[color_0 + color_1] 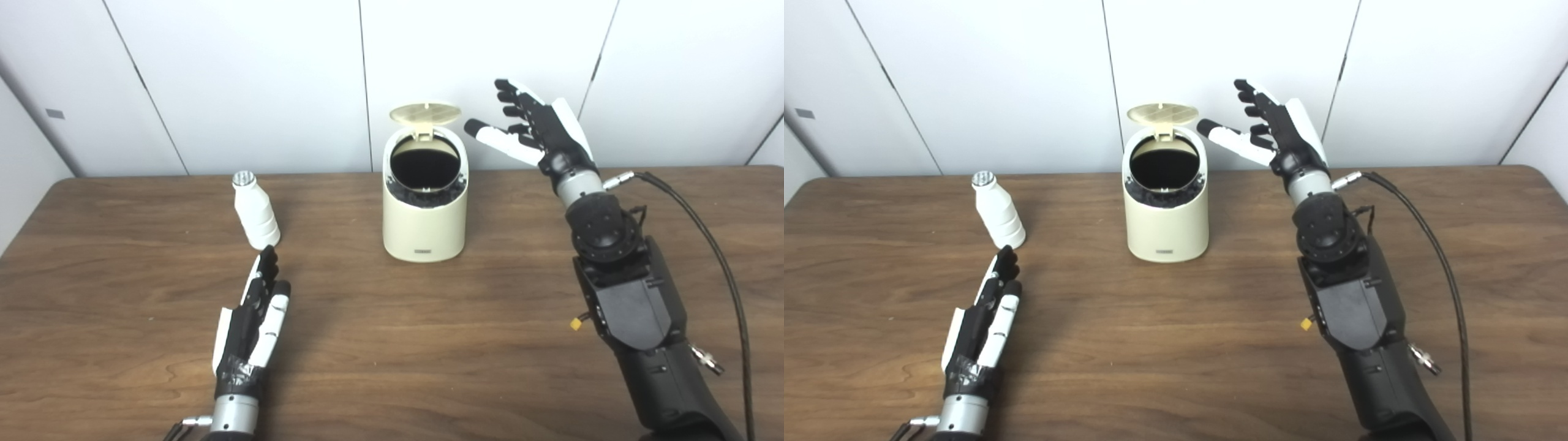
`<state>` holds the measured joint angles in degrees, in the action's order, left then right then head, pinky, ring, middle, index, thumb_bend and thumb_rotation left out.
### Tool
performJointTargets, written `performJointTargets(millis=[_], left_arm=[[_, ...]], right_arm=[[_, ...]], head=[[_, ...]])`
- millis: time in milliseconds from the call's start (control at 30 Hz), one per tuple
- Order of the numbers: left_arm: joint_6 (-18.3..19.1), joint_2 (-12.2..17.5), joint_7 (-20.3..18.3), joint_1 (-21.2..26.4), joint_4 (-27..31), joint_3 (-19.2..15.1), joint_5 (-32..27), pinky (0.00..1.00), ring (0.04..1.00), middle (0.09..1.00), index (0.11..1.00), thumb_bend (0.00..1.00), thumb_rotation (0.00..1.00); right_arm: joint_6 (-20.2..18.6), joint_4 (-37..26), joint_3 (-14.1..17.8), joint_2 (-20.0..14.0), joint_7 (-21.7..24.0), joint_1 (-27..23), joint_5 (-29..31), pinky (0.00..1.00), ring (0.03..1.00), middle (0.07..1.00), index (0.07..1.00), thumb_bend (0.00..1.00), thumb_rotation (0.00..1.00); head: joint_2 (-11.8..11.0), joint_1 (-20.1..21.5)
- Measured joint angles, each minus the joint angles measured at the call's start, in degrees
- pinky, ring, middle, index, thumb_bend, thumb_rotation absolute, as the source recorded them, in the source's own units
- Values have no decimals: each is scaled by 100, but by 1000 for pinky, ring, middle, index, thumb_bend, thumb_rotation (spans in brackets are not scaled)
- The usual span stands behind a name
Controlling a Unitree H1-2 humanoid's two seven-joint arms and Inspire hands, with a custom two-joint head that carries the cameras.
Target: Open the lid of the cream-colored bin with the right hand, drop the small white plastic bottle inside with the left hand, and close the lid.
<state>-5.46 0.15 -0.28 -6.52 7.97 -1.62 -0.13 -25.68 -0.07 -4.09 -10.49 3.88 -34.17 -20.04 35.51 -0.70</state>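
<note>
counter (pixel 392 343): dark brown wood grain, rounded far corners | wall panels (pixel 257 73): white, thin dark seams, behind the counter's far edge | small grey label (pixel 54 113): on left panel

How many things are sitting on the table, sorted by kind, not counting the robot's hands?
Bottles: 1, the small white plastic bottle, standing upright.
Bins: 1, the cream-colored bin, with its lid up.
Total: 2.

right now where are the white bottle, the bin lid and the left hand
white bottle (pixel 257 215), left eye view, mid body
bin lid (pixel 425 113), left eye view, raised underside
left hand (pixel 979 327), right eye view, back of hand
</note>
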Motion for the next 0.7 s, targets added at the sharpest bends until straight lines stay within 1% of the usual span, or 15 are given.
performJointTargets(millis=[100,167,200,267,300,400,500,600,700], left_arm=[[1,3,-2,-12,13,16,3,1000,1000,992,1000,437,729],[1,8,-4,-18,16,15,-4,1000,1000,995,1000,456,742],[0,14,-4,-20,17,14,-8,1000,1000,996,1000,454,747],[-2,18,-6,-21,17,14,-18,1000,1000,997,1000,454,755],[-3,20,-7,-22,16,12,-23,1000,1000,995,1000,449,757],[-2,23,-6,-24,17,2,-47,1000,1000,993,1000,458,757],[1,27,-4,-28,18,-11,-62,1000,1000,989,999,480,758],[1,25,0,-26,18,-18,-66,1000,1000,987,997,453,781],[4,21,9,-26,19,-24,-65,1000,1000,984,995,448,805]], right_arm=[[-117,-365,179,-4,137,313,249,861,907,922,905,602,795],[-122,-598,246,-21,230,580,390,862,908,919,910,569,859],[-121,-680,241,-48,262,706,423,860,908,918,913,559,875],[-116,-838,245,-123,341,970,512,868,907,919,917,543,881],[-115,-905,261,-155,356,1091,586,885,913,926,920,548,869],[-115,-1197,472,-161,443,1470,966,914,926,936,919,569,857],[-86,-1433,569,-153,439,1780,1166,926,927,934,911,572,870],[123,-1493,574,-140,411,2110,1218,947,937,942,912,568,887],[323,-1494,607,-116,409,2412,1353,948,943,949,922,561,891]], head=[[9,18],[9,18],[9,18],[18,18],[26,18],[44,18],[44,26],[53,26],[62,35]])
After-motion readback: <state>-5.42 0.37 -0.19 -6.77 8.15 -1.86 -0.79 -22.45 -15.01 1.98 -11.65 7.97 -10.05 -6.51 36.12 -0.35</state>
